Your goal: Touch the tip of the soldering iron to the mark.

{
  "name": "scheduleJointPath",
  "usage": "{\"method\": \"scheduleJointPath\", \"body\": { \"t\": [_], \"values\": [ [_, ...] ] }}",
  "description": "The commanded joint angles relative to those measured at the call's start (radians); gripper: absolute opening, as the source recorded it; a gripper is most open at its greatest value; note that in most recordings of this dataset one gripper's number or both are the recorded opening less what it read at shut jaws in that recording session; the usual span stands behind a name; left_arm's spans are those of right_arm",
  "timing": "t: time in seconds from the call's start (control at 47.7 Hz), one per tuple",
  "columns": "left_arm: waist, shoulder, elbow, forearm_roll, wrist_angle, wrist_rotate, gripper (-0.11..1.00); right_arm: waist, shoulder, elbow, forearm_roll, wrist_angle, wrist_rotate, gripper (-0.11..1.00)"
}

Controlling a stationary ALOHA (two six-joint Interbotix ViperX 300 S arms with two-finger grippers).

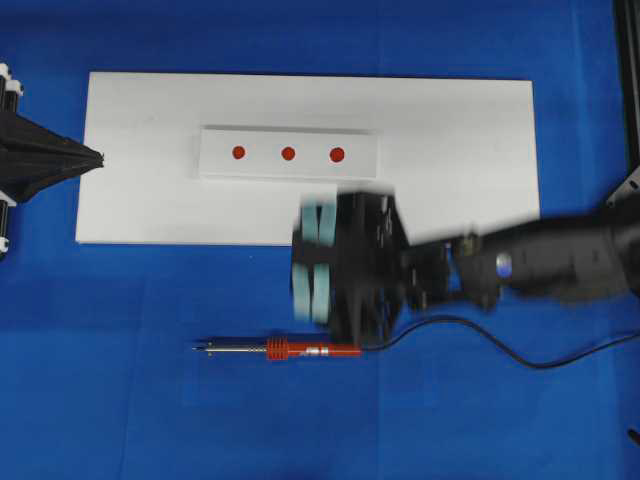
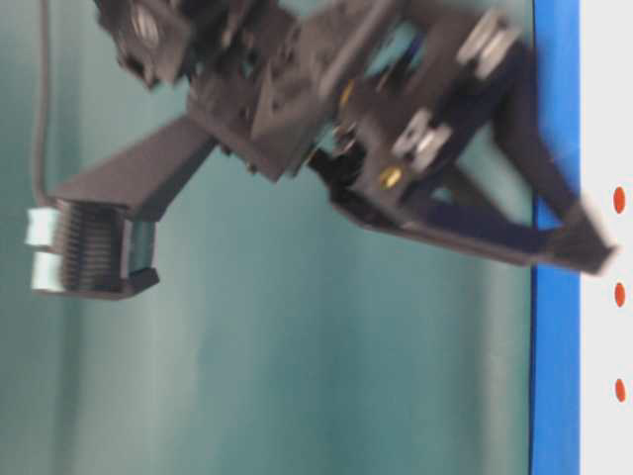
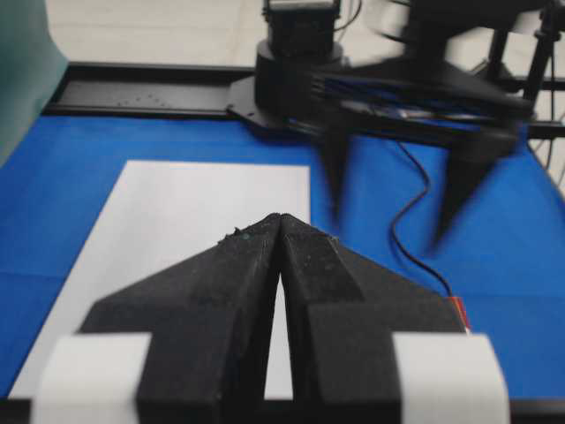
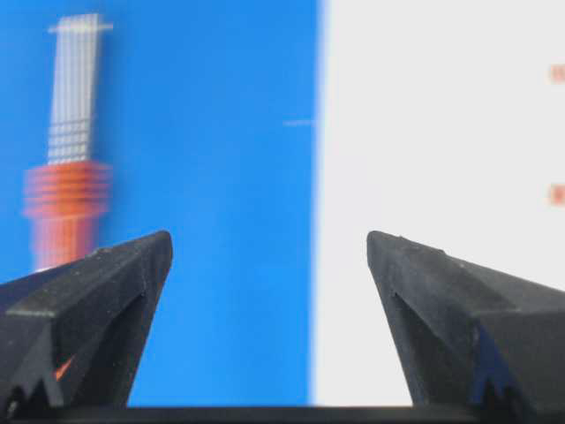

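1. On the blue mat (image 1: 120, 400), the iron (image 1: 300, 350) lies flat: red ribbed handle, thin silver shaft, black cord (image 1: 480, 335).
2. My right gripper (image 1: 312, 262) hangs above it, jaws wide, empty.
3. My left gripper (image 1: 98, 158) is pinched closed.

A robotics laboratory or test bench is shown. The surface (image 1: 120, 400) is covered in plain blue material, on which a white board (image 1: 450, 150) is laid, bearing a smaller white strip (image 1: 265, 170) printed with three red dots (image 1: 288, 154). Black metal framing (image 3: 132, 93) is seen along the far edge of the surface in the left wrist view, with a robot arm base (image 3: 296, 66) mounted on it. A soldering iron (image 1: 300, 349) with a black cord (image 1: 480, 335) is laid out on the blue covering. A teal backdrop (image 2: 297, 376) is seen from table level.
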Motion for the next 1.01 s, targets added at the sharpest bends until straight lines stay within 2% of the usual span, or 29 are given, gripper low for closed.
{"method": "scheduleJointPath", "body": {
  "t": [0.0, 0.189, 0.419, 0.985],
  "values": [
    [-0.002, 0.003, -0.011, 0.002, -0.006, 0.002, 0.00, -0.061, -0.051, 0.002, -0.003, -0.015, -0.040, 0.86],
    [-0.002, 0.003, -0.011, 0.002, -0.006, 0.002, 0.00, -0.166, -0.072, 0.023, 0.000, -0.058, -0.110, 0.86],
    [-0.002, 0.005, -0.011, 0.002, -0.006, 0.000, 0.00, -0.166, -0.147, 0.072, 0.002, -0.080, -0.120, 0.85],
    [-0.002, 0.000, -0.011, 0.002, -0.012, -0.002, 0.00, -0.163, -0.787, 0.503, 0.002, -0.195, -0.123, 0.85]
  ]
}}
